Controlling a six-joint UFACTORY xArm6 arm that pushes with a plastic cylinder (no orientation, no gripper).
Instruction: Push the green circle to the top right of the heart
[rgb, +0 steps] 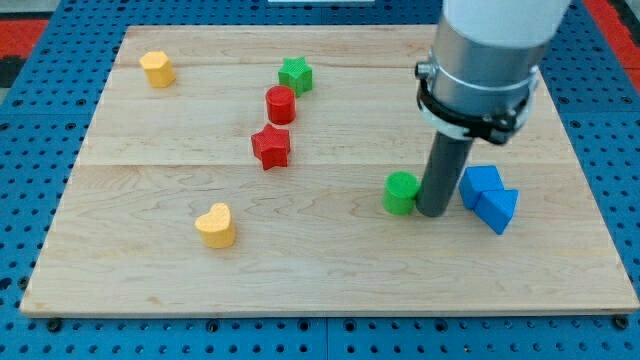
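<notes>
The green circle (401, 192) stands right of the board's middle. My tip (434, 211) is down on the board, touching or almost touching the circle's right side. The yellow heart (216, 225) lies at the lower left of the board, far to the left of the circle and a little below it. The arm's grey body hangs over the upper right of the board and hides what lies behind it.
Two blue blocks (488, 197) sit just right of my tip. A red star (271, 146), a red circle (281, 104) and a green star (295, 75) line up at upper middle. A yellow block (157, 68) sits at the upper left. The wooden board (140, 280) ends in blue pegboard.
</notes>
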